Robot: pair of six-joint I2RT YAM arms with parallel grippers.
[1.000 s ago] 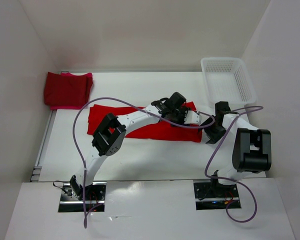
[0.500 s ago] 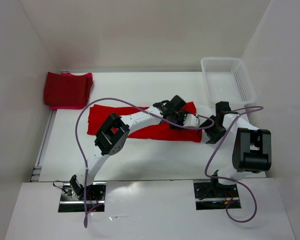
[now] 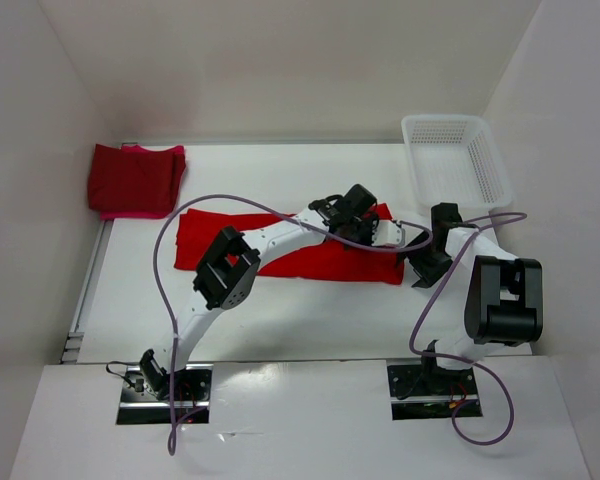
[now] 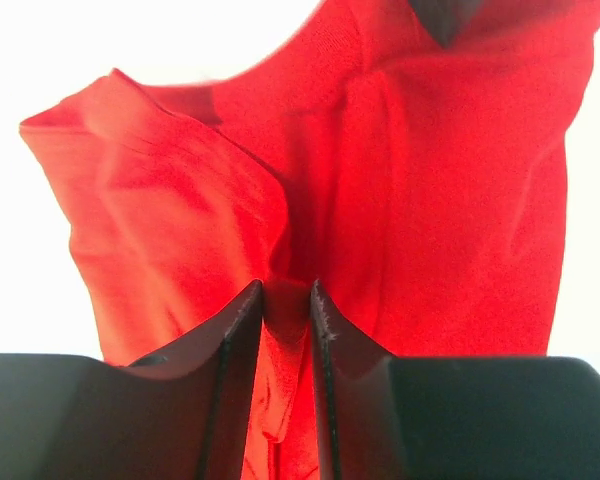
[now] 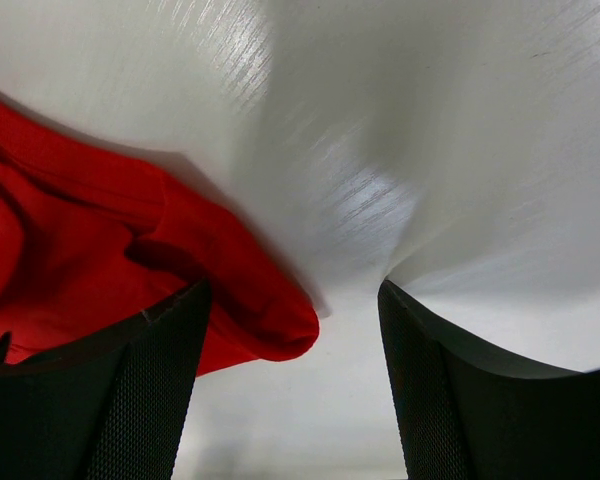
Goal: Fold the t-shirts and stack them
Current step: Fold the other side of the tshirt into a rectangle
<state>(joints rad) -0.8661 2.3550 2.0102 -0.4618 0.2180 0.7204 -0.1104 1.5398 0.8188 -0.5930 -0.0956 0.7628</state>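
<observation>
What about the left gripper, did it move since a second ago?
Yes, a little: the left gripper crept right, toward the white basket, and its jaws pinched in on the bright red t-shirt.

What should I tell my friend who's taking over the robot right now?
Left gripper: pinching a fold of the red shirt mid-table.
Right gripper: open at that shirt's right edge, holding nothing.
Done: a stack of two folded shirts sits at the far left.
Left to do: finish folding the red shirt and add it to the stack.
</observation>
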